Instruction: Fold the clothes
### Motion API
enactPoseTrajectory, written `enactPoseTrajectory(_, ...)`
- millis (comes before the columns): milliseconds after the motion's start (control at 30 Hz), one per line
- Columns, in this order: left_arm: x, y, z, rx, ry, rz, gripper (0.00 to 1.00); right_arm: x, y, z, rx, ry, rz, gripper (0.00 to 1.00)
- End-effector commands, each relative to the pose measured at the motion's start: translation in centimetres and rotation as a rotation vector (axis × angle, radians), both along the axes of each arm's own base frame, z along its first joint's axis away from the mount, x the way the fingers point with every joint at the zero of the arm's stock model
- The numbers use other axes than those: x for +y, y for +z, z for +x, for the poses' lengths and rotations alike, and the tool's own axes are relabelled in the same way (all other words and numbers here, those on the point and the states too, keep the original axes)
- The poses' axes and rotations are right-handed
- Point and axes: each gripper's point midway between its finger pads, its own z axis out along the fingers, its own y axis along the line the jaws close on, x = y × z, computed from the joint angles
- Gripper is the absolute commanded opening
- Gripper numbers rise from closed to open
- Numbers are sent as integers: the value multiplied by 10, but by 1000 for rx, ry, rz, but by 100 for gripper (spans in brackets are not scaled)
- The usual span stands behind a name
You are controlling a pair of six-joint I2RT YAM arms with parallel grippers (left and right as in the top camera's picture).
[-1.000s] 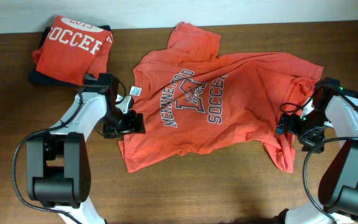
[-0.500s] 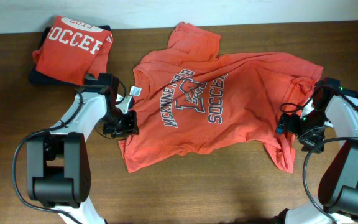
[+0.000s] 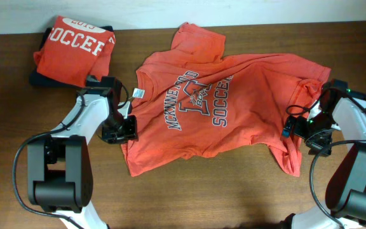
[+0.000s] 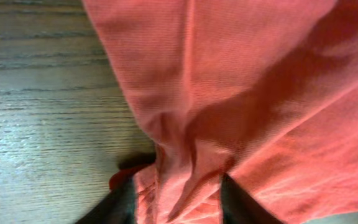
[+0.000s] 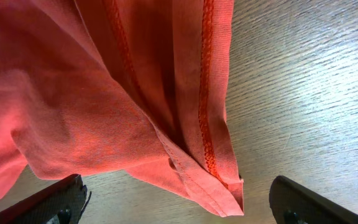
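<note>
DONE: folded SOCCER T-shirt (image 3: 74, 49), far left of desk (image 3: 202, 191) | REMAINING: second T-shirt (image 3: 221, 102) spread flat at centre, unfolded | left gripper (image 3: 122, 129): jaws closing on its left edge | right gripper (image 3: 295, 130): jaws wide at right hem

1. The spread T-shirt (image 3: 234, 95) covers the middle of the table (image 3: 202, 197), from the far edge almost to both arms.
2. The near strip of the table is bare wood and open to passage (so is the far right corner).
3. The far left corner is blocked by the folded T-shirt (image 3: 72, 48) lying on a dark garment (image 3: 38, 79).
4. The left tool (image 3: 127, 128) is closing on cloth at the shirt's left edge, with bare wood to its left.
5. The right tool (image 3: 292, 130) stands spread around the right hem, with bare wood beside it.
</note>
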Motion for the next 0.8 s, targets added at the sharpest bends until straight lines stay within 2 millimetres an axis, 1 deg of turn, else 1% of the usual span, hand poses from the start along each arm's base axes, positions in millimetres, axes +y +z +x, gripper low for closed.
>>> enactPoseTrajectory(0, 0, 3, -6, 9, 8, 6, 26, -1, 2, -1, -4, 6, -10, 99)
enactPoseTrajectory(33, -2, 3, -7, 14, 9, -8, 22, -1, 2, -1, -4, 6, -10, 99)
enactPoseTrajectory(100, -7, 4, -10, 25, 11, -35, 22, -1, 2, -1, -4, 6, -10, 99)
enactPoseTrajectory(300, -5, 3, -13, 34, 11, -27, 22, -1, 2, -1, -4, 6, -10, 99)
enactPoseTrajectory(433, -4, -3, -22, 59, 11, -25, 22, -1, 2, -1, -4, 6, -10, 99)
enactPoseTrajectory(567, -5, -3, -24, 65, 12, -29, 22, -1, 2, -1, -4, 6, -10, 99)
enactPoseTrajectory(600, -6, -3, -24, 65, 13, -33, 20, -1, 2, -1, -4, 6, -10, 98)
enactPoseTrajectory(633, -7, -3, -23, 65, 13, -39, 13, -1, 2, -1, -4, 6, -10, 99)
enactPoseTrajectory(667, -7, -3, -23, 65, 14, -42, 1, -1, 2, -1, -4, 6, -10, 99)
enactPoseTrajectory(767, -17, 3, -20, 60, 19, -101, 1, -1, 2, -1, -4, 6, -10, 99)
